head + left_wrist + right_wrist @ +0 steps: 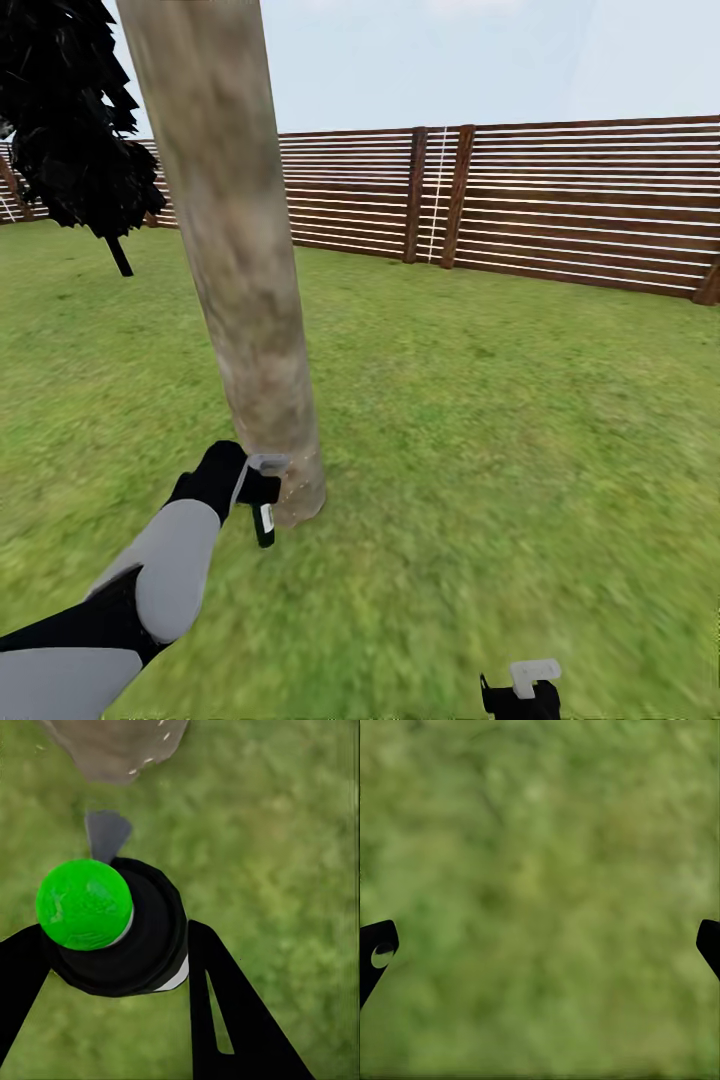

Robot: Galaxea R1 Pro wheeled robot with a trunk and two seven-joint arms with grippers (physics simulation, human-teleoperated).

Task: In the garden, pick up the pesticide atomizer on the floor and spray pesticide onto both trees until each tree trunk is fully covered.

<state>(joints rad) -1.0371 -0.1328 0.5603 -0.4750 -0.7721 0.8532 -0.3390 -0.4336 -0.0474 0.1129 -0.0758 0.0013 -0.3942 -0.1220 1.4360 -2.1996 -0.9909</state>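
L gripper (262,492) w/ atomizer (264,523) @ trunk (235,250)

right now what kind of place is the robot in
Most likely a fenced garden or backyard: green lawn all around, a brown slatted wooden fence along the back under open sky, and a thick bare tree trunk rising from the grass.
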